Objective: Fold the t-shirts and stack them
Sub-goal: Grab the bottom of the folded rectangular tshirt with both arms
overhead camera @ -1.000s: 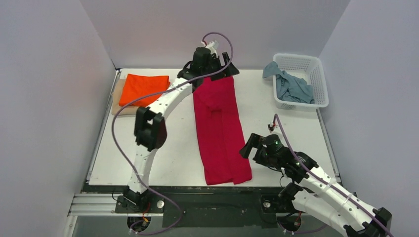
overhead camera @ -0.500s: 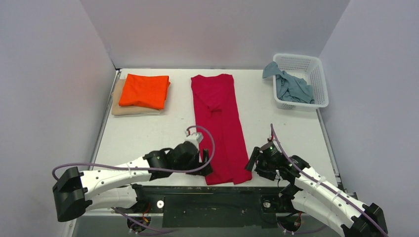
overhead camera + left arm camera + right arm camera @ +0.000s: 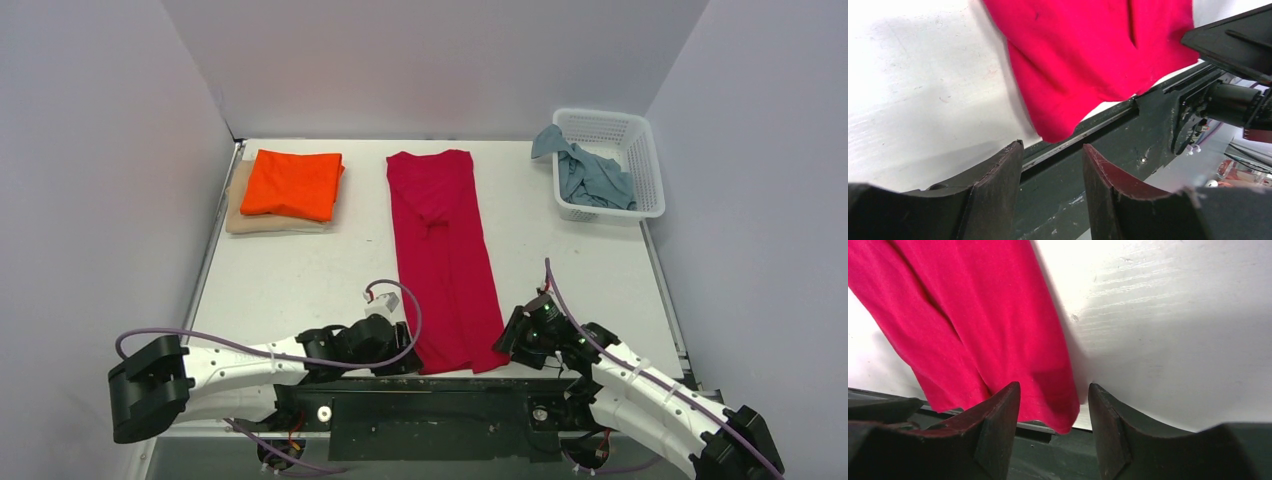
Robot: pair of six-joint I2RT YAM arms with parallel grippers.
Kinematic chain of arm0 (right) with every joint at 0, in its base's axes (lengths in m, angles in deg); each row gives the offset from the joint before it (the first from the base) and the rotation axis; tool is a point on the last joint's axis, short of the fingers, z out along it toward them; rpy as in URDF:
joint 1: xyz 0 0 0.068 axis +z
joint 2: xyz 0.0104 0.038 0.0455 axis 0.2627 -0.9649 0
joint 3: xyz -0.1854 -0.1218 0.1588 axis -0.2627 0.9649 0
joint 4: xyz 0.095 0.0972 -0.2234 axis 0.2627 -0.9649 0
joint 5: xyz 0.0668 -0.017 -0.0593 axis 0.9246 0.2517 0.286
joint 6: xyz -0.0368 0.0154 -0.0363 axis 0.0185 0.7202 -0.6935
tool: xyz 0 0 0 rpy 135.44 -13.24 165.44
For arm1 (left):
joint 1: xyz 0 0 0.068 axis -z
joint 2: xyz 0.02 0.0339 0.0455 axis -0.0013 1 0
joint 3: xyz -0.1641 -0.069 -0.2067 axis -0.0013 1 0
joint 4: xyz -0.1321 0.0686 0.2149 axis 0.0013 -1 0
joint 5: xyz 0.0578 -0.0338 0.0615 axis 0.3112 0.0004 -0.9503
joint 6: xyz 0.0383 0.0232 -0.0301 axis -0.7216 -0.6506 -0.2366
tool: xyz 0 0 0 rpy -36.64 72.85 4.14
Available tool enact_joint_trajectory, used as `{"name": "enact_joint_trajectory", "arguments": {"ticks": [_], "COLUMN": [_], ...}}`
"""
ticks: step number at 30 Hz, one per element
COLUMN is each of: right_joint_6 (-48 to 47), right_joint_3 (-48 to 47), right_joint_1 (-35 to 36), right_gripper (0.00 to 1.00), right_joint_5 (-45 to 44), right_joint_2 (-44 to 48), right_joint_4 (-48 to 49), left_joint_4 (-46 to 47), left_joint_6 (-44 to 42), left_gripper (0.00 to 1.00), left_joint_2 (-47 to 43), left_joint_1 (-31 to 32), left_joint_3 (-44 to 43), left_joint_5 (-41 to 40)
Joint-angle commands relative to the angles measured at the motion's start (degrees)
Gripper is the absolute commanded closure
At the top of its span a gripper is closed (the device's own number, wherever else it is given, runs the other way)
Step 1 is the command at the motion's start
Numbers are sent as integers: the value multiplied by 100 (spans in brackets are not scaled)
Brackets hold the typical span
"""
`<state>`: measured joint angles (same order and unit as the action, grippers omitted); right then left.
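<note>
The left gripper (image 3: 1053, 150) is being held partly open, with nothing gripped between its fingers. The near-left corner of the crimson t-shirt (image 3: 1083, 60) is lying just ahead of the gap, overhanging the near edge of the table (image 3: 913, 100). The right gripper (image 3: 1054, 390) is likewise being held parted and empty, with the near-right corner of the same shirt lying just beyond its fingertips. Both hem corners are judged to be lined up for a pinch.

Further out, the crimson shirt is lying as a long narrow strip down the table's middle, so its crosswise folds and its stacking are being left to do. At the far left, the orange t-shirt (image 3: 293, 183) is resting folded on the beige t-shirt (image 3: 240, 218). The grey-blue t-shirt (image 3: 592, 175) is lying crumpled in the basket (image 3: 648, 150), not yet folded.
</note>
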<state>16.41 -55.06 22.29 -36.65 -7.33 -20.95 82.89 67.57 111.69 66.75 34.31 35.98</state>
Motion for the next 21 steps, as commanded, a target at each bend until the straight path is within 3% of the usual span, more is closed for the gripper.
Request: {"name": "enact_joint_trajectory", "arguments": {"ticks": [1, 4, 12, 14, 15, 17, 21], "right_joint_6": [63, 52, 77, 125, 160, 186, 204], "right_joint_3": [215, 244, 455, 532, 572, 617, 650], "right_joint_1": [-12, -16, -16, -16, -16, -16, -4], "right_gripper": [53, 58, 64, 66, 69, 78, 95], "right_joint_5": [-8, -11, 9, 28, 34, 72, 211], "right_joint_2": [-122, -146, -128, -79, -38, 14, 219], "right_joint_4": [87, 103, 114, 146, 174, 195, 30], "left_joint_4": [690, 603, 516, 523, 513, 459, 443], "left_joint_6": [115, 81, 40, 52, 57, 42, -16], "left_gripper": [46, 58, 62, 71, 85, 100, 100], "left_joint_2": [499, 791, 1261, 1365, 1393, 1462, 1328], "left_joint_1": [34, 39, 126, 128, 127, 127, 167], "left_joint_3": [-210, -323, -467, -498, -526, -561, -497], "left_joint_5": [-37, 49, 50, 55, 56, 48, 110]}}
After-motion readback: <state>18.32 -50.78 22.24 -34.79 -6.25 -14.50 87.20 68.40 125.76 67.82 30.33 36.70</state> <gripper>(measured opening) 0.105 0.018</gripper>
